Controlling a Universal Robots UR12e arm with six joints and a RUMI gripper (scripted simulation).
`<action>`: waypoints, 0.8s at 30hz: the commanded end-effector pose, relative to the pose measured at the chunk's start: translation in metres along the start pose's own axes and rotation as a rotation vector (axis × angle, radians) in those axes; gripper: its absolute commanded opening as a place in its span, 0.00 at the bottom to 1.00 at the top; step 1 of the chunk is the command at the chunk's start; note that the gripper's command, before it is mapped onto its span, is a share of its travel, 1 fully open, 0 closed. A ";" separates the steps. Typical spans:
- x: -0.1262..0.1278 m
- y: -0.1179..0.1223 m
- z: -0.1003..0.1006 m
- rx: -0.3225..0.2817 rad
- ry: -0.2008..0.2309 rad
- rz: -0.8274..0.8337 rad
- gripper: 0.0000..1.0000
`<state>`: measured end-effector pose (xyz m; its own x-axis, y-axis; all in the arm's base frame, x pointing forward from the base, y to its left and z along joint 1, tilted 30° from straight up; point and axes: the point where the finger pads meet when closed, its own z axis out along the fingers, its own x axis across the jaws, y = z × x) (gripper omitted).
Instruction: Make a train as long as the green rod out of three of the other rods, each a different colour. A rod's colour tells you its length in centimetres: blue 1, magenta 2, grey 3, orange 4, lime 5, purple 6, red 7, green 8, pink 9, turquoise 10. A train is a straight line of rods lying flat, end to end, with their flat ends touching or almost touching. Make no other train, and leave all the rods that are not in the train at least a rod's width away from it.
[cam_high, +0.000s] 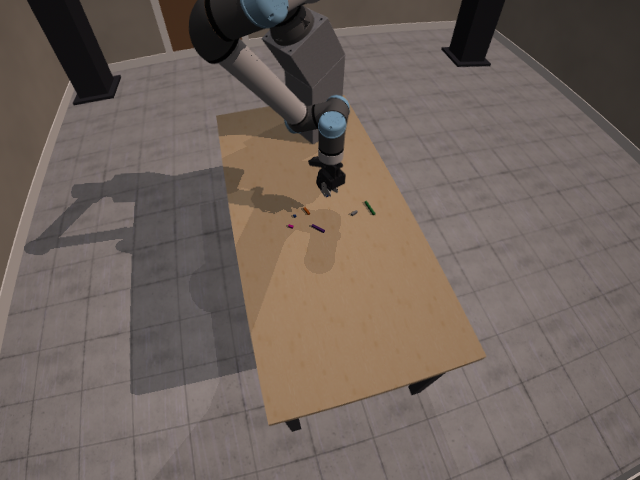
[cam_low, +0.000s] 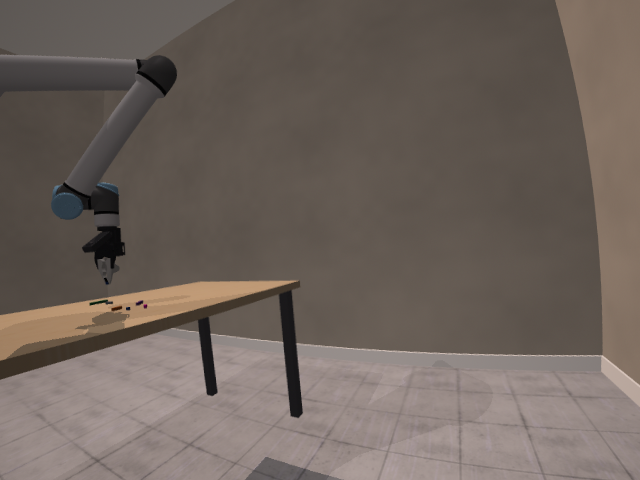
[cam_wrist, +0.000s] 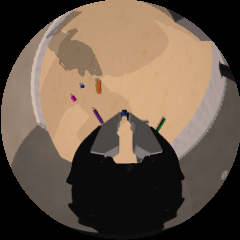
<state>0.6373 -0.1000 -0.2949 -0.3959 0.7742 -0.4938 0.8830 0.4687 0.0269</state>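
The tabletop (cam_high: 361, 289) (cam_low: 206, 297) (cam_wrist: 185, 65) looks like smooth pale wood; the robot's blue caps (cam_high: 331, 122) (cam_low: 67, 205), glossy plastic.
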 end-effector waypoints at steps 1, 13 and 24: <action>0.000 0.000 0.015 -0.001 0.000 0.000 0.00; -0.001 0.000 0.058 -0.001 0.000 0.000 0.00; -0.001 0.000 0.078 -0.001 0.000 0.000 0.00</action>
<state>0.6556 -0.1322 -0.3588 -0.3959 0.7743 -0.4937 0.8830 0.4687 0.0268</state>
